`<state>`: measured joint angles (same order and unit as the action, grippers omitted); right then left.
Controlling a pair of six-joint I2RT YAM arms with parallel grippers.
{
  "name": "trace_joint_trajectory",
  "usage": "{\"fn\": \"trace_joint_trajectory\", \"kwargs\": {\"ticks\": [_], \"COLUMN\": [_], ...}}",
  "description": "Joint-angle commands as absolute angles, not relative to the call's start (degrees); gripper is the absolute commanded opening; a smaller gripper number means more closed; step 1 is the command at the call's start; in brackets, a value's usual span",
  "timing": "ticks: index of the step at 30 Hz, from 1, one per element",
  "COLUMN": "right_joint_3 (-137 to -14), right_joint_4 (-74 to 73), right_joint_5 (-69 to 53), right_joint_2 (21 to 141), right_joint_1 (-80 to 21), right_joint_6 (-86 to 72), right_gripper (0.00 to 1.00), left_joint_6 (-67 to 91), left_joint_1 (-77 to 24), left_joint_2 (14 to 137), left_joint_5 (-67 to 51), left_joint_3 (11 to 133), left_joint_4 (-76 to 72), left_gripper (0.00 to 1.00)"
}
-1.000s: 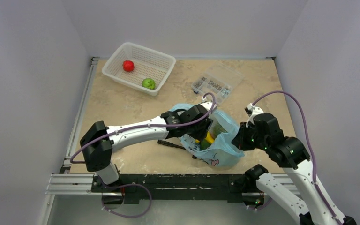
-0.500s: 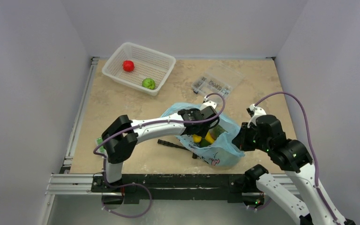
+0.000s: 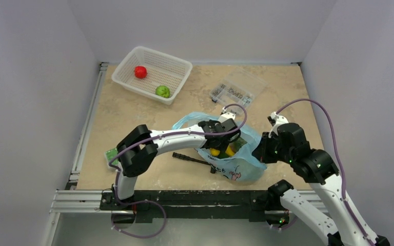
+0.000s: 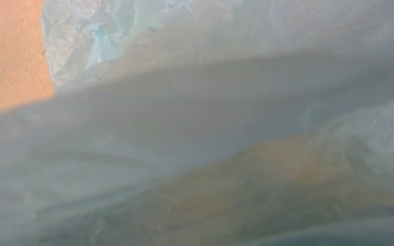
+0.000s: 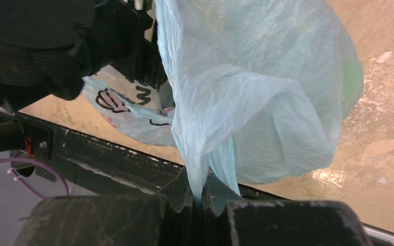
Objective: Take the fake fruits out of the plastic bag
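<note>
The light-blue plastic bag (image 3: 237,168) lies near the table's front, its mouth open to the left. My right gripper (image 5: 201,199) is shut on a bunched edge of the bag (image 5: 256,92), holding it up. My left gripper (image 3: 219,137) reaches down into the bag's mouth, and its fingertips are hidden. Bag film (image 4: 210,128) fills the left wrist view. Yellow fruits (image 3: 215,151) and a green one (image 3: 239,142) show inside the bag. A red fruit (image 3: 140,72) and a green fruit (image 3: 162,91) lie in the basket.
The white mesh basket (image 3: 128,66) stands at the back left. A clear compartment box (image 3: 238,88) of small parts sits at the back centre. A black tool (image 3: 187,158) lies just left of the bag. A small green-and-white box (image 3: 112,154) rests by the left arm's elbow.
My left arm's elbow swung right and forward while its gripper stayed in the bag's mouth. The green-and-white box came into view. The right gripper kept its hold.
</note>
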<state>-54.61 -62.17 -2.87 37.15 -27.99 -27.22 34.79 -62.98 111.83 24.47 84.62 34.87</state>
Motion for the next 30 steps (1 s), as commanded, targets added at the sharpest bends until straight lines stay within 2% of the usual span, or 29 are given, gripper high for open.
{"fn": "trace_joint_trajectory", "kwargs": {"ticks": [1,4,11,20,30], "right_joint_3": [-53.2,-53.1,-53.5,-53.3,-53.6], "right_joint_4": [-57.7,-57.2,-57.6,-57.4,-57.7], "right_joint_5": [-5.9,-3.8,-0.1,-0.2,0.5], "right_joint_2": [36.6,36.7,36.4,34.3,34.3], "right_joint_1": [-27.9,-27.9,-27.9,-27.9,-27.9], "right_joint_6": [-29.4,-29.7,-28.9,-29.2,-29.3], "right_gripper": [0.00,0.00,0.00,0.00,0.00], "left_joint_6": [35.9,35.7,33.4,30.2,26.3], "left_joint_1": [-62.4,-62.3,-62.4,-62.3,-62.3], "left_joint_2": [112.8,113.1,112.9,108.1,97.4], "left_joint_5": [24.3,22.5,16.6,13.1,3.9], "left_joint_3": [84.3,83.9,82.7,83.1,80.5], "left_joint_4": [33.9,33.2,29.9,29.2,25.2], "left_gripper": [0.62,0.58,0.37,0.00,0.00]}}
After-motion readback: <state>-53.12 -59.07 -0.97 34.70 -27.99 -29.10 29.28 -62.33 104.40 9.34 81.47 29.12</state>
